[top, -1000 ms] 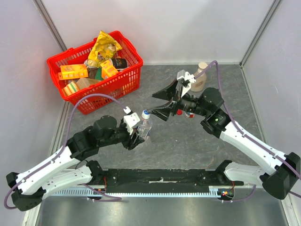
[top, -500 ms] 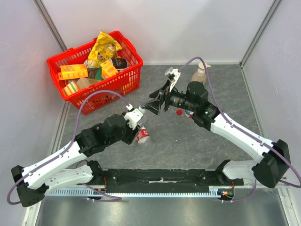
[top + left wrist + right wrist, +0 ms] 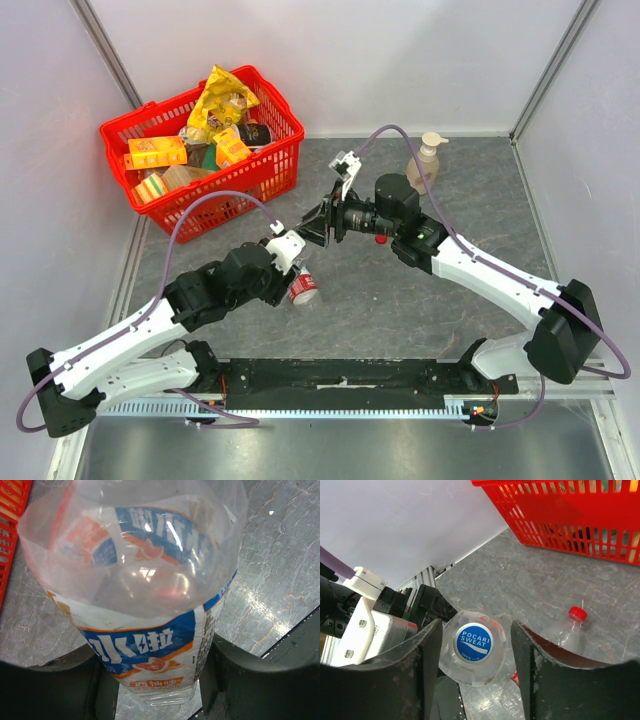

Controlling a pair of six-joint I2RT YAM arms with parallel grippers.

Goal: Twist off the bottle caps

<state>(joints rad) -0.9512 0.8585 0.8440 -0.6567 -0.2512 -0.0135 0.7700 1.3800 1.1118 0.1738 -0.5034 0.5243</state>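
Bottle (image 3: 145, 605) sits in left gripper (image 3: 155, 680); red basket (image 3: 240, 190) holds snack packs (image 3: 222, 100).

POCARI SWEAT on bottle cap (image 3: 474, 643) (OPEN below), Chinese characters on label (image 3: 145, 645)

The left arm (image 3: 110, 352) and the right arm (image 3: 495, 283) look alike from here: smooth white shells along the links, chunky black housings at the joints and black blocks at the shoulders. A purple cable (image 3: 205, 203) arcs off each one. Small white brackets (image 3: 286, 247) sit at the wrists, and one shows two round screws (image 3: 359, 623) close up. The right gripper (image 3: 476, 624) has thick, matt black fingers (image 3: 426, 672). Both arms are bolted to a black rail (image 3: 340, 378).
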